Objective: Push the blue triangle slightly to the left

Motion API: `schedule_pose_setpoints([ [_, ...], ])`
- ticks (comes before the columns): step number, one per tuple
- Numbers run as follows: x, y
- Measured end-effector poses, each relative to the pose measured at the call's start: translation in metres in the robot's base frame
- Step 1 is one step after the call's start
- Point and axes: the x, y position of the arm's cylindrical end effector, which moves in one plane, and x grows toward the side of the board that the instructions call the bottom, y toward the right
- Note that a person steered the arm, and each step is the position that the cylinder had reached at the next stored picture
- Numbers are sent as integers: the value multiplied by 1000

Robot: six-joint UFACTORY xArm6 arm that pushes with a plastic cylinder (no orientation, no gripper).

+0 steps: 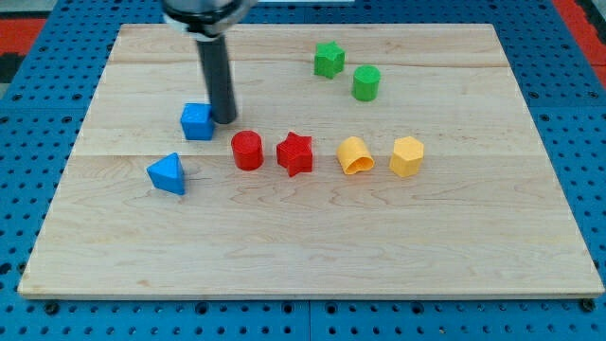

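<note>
The blue triangle (168, 173) lies on the wooden board (312, 246) at the view's left, below the middle. My tip (225, 119) rests on the board up and to the right of it, right beside the right side of a blue cube (197, 121). The tip is well apart from the triangle. The dark rod rises from the tip to the view's top.
A red cylinder (247, 150) and a red star (294, 153) sit just right of and below the tip. Two yellow blocks (355, 155) (407, 156) lie further right. A green star-like block (329, 60) and a green cylinder (365, 82) sit near the top.
</note>
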Motion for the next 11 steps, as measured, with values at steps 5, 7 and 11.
schedule_pose_setpoints([
  [5,41,10],
  [7,74,4],
  [11,108,-57],
])
